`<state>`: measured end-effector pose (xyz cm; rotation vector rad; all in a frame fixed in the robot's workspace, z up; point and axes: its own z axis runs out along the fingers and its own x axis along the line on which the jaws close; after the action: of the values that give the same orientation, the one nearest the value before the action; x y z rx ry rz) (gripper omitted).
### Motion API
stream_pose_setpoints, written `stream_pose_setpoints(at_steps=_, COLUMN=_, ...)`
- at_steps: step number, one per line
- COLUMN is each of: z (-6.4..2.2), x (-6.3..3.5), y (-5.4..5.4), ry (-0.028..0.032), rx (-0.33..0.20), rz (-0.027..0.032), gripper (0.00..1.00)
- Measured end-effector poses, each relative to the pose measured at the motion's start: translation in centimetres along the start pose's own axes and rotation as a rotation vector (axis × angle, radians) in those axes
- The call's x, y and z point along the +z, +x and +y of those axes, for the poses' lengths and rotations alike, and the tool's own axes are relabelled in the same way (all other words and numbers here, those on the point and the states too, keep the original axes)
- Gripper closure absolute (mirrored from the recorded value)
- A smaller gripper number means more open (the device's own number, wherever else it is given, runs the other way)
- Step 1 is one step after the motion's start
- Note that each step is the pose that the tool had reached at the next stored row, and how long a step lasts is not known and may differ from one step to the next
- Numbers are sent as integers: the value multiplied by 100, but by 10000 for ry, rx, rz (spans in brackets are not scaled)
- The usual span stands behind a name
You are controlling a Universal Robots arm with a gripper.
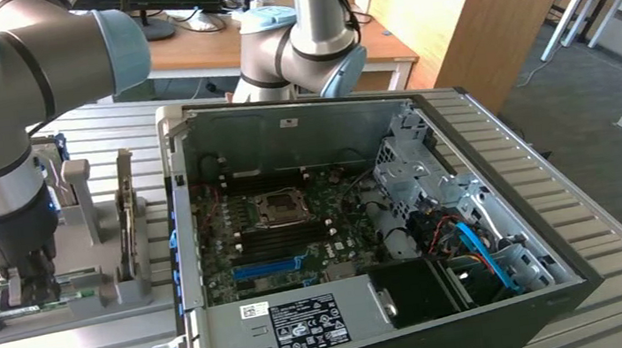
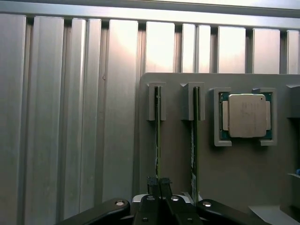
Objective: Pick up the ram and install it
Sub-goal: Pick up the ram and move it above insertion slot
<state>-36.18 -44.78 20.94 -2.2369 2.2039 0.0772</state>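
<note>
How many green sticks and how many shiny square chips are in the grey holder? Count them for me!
Thin green ram sticks standing on edge: 2, the gripped stick and the free stick
Square silver processor chip: 1
Total: 3

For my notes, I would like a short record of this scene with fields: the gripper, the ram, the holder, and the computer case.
gripper: shut on the ram, low over the holder
ram state: standing on edge, far end in its slot, not lifted out yet
gray holder: lies on the slatted metal table; also carries a second stick and the processor
computer case: open, board visible, at the exterior view's right of the holder
</note>
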Motion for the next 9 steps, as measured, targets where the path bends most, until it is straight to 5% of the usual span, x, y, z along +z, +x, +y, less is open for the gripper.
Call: stream_pose_setpoints(at_steps=9, z=6, x=-180, y=-7, ry=-4, rx=1, rz=-1, gripper=89)
